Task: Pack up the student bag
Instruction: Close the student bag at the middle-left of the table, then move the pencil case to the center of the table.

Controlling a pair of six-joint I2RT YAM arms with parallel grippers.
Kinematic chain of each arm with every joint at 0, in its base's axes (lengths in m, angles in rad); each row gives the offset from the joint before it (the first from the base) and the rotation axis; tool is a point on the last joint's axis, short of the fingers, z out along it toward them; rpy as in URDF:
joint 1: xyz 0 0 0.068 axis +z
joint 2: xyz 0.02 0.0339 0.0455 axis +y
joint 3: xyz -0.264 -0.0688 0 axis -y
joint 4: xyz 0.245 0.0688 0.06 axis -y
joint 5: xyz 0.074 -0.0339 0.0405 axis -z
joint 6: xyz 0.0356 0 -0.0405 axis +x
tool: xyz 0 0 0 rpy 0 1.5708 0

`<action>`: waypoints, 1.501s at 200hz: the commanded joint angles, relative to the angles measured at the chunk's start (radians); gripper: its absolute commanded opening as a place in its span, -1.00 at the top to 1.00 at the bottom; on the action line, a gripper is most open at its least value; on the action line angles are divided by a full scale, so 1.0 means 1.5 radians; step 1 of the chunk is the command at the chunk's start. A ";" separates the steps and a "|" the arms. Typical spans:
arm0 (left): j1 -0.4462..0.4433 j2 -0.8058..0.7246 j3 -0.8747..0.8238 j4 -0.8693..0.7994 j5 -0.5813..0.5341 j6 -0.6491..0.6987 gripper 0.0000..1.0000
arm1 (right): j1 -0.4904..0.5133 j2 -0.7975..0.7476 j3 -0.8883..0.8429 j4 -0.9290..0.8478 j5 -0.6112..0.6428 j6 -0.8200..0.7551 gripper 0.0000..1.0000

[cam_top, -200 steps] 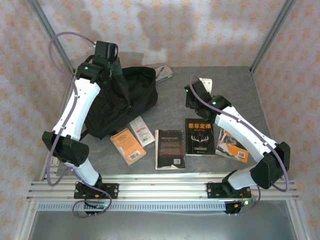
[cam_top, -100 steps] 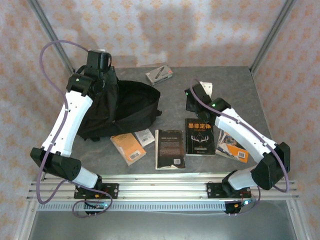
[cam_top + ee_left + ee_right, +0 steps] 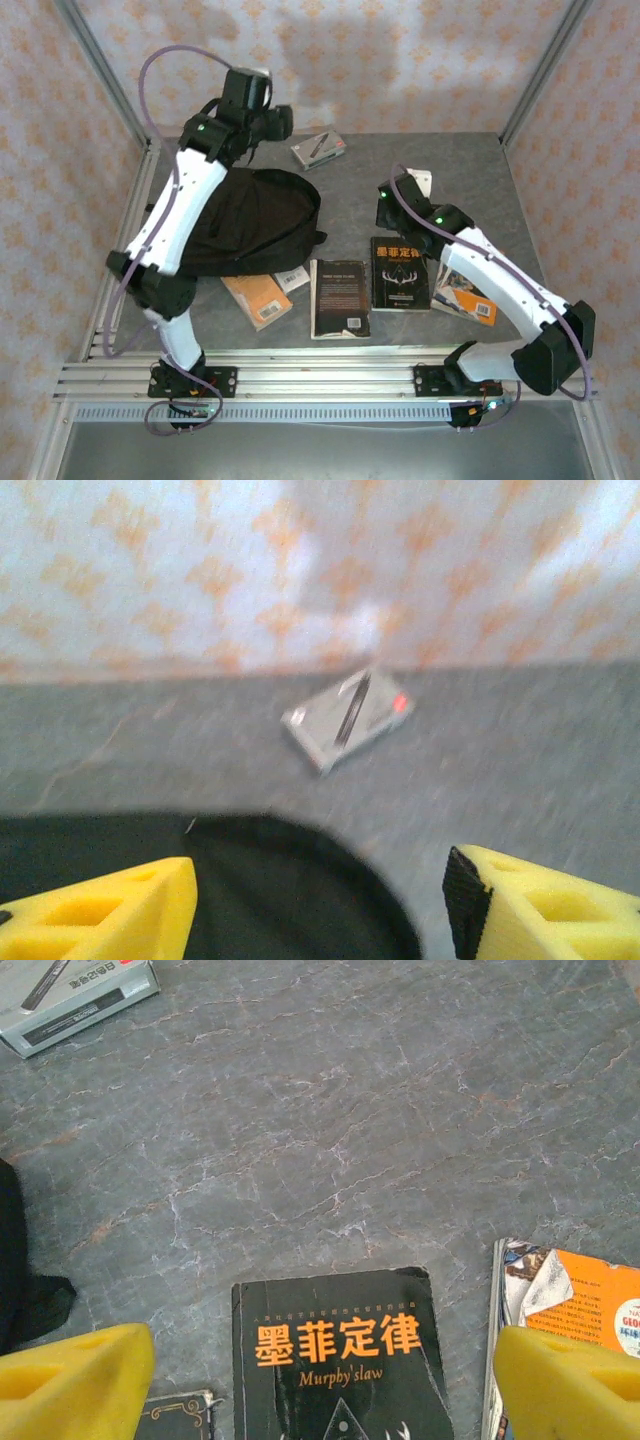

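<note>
The left gripper (image 3: 320,892) hangs spread and empty, the student bag (image 3: 250,215) just beneath it. The right gripper (image 3: 325,1355) is spread above the black book (image 3: 400,272), likely readying a pick.

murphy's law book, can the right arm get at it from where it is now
Probably yes. The right hand hangs open right above the Murphy's law book, and nothing lies on its cover. The orange magazine close beside it may crowd that edge if the hand grips from the sides.
</note>
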 commanded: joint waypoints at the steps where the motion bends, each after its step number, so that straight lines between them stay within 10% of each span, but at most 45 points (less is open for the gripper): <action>1: 0.008 0.158 0.128 0.017 -0.005 -0.078 -0.34 | -0.001 -0.016 -0.010 -0.012 -0.022 0.006 -0.71; 35: 0.033 0.408 0.389 -0.011 -0.020 -0.159 -0.31 | -0.024 -0.038 -0.027 0.002 -0.079 0.076 -0.65; 129: 0.068 0.648 0.388 0.312 0.081 -0.466 -0.30 | -0.039 -0.070 -0.114 -0.008 -0.116 0.088 -0.64; 300: -0.005 0.684 0.372 0.062 0.141 -0.332 -0.22 | -0.052 -0.072 -0.118 -0.008 -0.052 0.052 -0.66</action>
